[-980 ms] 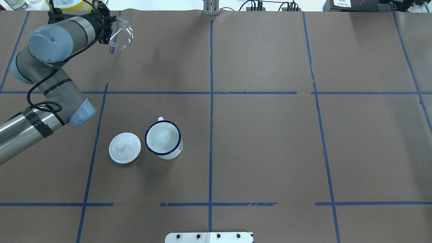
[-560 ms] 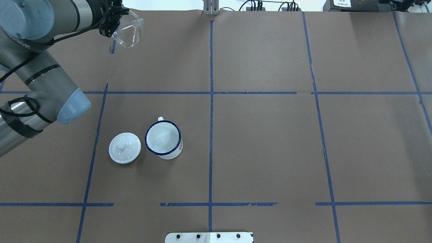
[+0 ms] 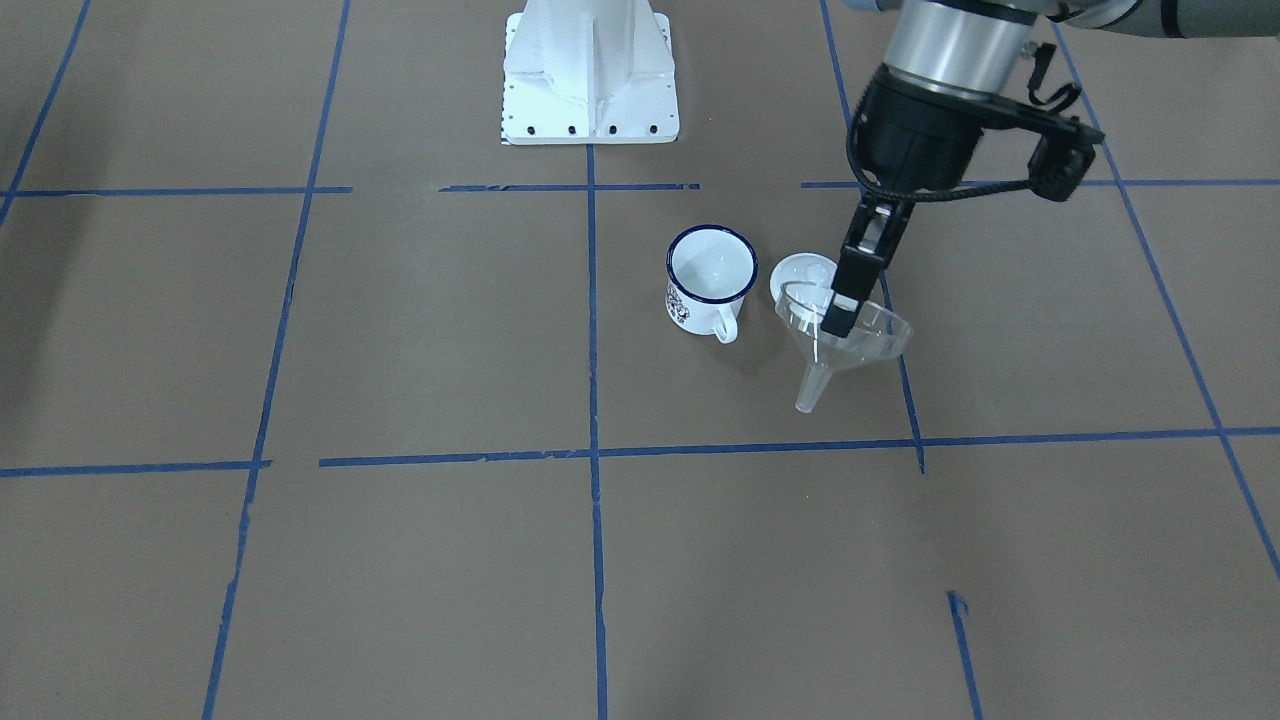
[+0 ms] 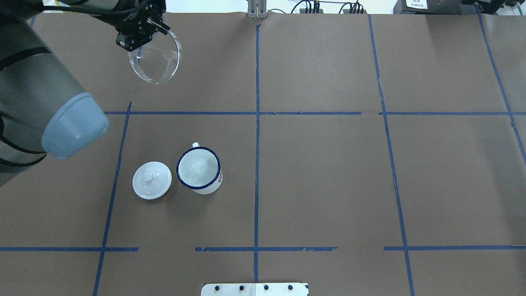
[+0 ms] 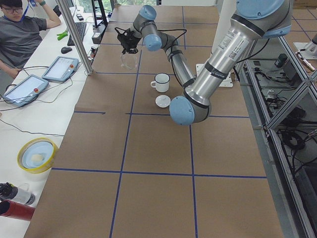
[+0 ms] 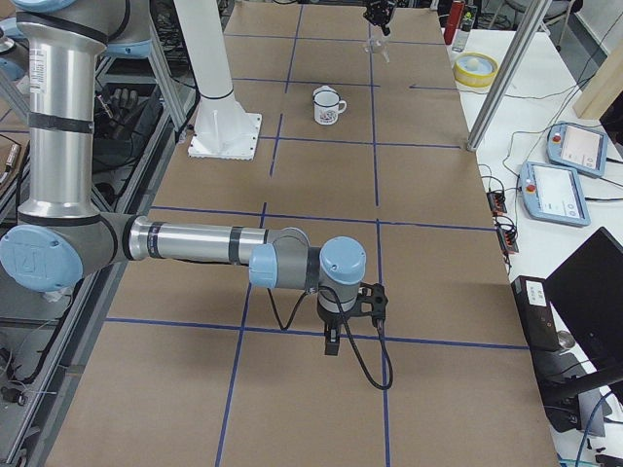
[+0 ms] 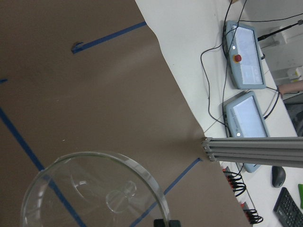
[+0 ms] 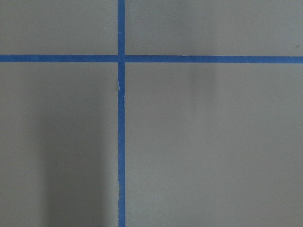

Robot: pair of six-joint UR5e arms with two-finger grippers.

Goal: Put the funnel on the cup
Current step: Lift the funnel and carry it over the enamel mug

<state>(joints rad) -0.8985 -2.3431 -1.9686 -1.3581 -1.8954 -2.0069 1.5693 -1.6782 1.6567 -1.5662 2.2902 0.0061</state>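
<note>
Front-facing: left pincer (image 3: pixel 838 320) is clamped on the rim of the funnel (image 3: pixel 872 336), one finger inside the bowl, stem hanging down with a slight tilt. It overlaps the lid (image 3: pixel 800 270) next to the cup (image 3: pixel 711 283) here, but I read that as height parallax, not contact. Overhead: the funnel is off the worktop (image 4: pixel 328 185), well apart from the cup, on the far side from the robot base and toward the robot's left. Versus a second ago the bowl has swung from side-on to mouth-up, looks larger (so it is lifted), and has drifted a bit toward the cup. Pick and levelling look done, carry to the cup not yet. Exterior left: funnel hangs beyond the cup, lid on the cup's near side. Exterior right: right pincer sits well apart from the cup; can't tell how far it is open. Left wrist: only the funnel rim and a fingertip show, cup out of view. Right wrist: bare worktop with tape lines. Room: lid is just beside the cup on the robot's left, and the cup's handle points toward the funnel, so come in high and drop the stem straight into the mouth.
</note>
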